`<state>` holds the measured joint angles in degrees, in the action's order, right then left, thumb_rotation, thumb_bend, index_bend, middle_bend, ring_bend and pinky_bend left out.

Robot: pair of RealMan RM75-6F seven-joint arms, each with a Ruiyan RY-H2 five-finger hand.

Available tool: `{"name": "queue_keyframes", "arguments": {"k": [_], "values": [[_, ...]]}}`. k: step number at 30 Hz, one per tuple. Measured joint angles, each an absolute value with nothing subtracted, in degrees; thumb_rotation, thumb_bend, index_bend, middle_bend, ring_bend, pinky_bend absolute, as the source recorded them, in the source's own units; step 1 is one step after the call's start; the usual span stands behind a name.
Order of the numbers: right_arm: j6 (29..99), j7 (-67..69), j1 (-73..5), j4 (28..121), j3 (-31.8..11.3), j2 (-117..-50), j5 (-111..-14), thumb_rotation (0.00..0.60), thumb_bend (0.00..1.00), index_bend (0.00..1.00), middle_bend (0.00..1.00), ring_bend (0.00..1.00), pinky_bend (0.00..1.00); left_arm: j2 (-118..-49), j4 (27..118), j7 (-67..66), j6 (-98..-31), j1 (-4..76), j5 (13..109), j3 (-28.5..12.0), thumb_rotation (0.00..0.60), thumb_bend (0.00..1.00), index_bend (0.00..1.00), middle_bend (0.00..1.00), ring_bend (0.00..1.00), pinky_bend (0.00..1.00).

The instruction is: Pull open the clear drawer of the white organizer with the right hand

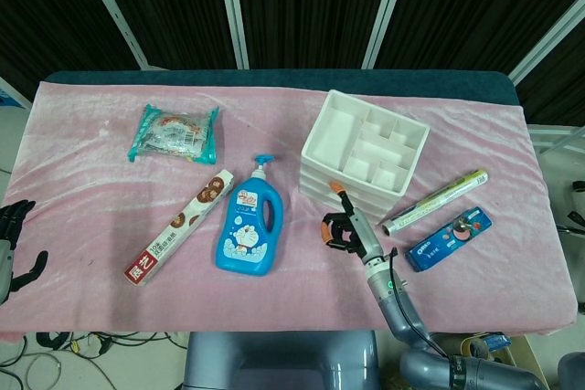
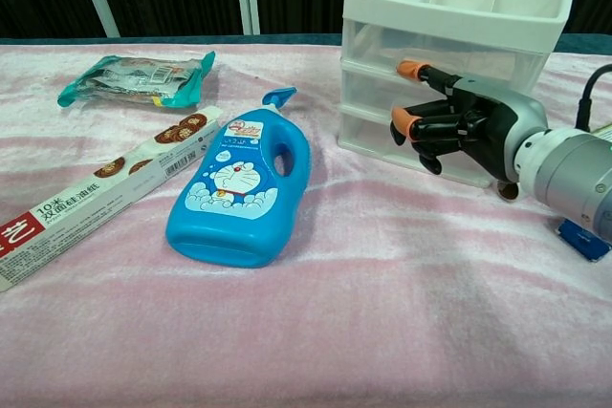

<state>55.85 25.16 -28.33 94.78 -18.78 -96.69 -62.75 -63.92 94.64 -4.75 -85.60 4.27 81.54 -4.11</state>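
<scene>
Right robot hand (image 2: 459,121) up against the front of the white organizer (image 2: 449,7), one orange-tipped finger extended toward a clear drawer (image 2: 382,93), the rest curled in; cannot tell whether anything is gripped. Organizer on the pink-covered desk (image 1: 110,180), right of centre, drawers pushed in, blue bottle (image 2: 239,188) lying to its left. Left robot hand (image 1: 14,244) at the desk's left edge, fingers apart, holding nothing.
</scene>
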Motion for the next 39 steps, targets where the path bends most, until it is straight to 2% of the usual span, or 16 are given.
{"name": "queue_keyframes", "arguments": {"k": [22, 39], "values": [[55.75, 26.52, -27.76, 96.73, -16.9, -96.08, -64.93, 0.6, 0.5, 0.02, 0.69, 0.81, 0.78, -63.9, 94.78, -4.72, -85.56, 4.26, 81.33, -4.24, 0.6, 0.37, 0.1, 0.1, 0.08, 0.1], [56.16, 27.01, -26.81, 98.74, -13.42, -96.34, -68.15, 0.6, 0.5, 0.02, 0.69, 0.81, 0.78, -63.92, 94.74, -4.73, -85.63, 4.24, 81.38, -4.26, 0.6, 0.37, 0.1, 0.1, 0.08, 0.1]]}}
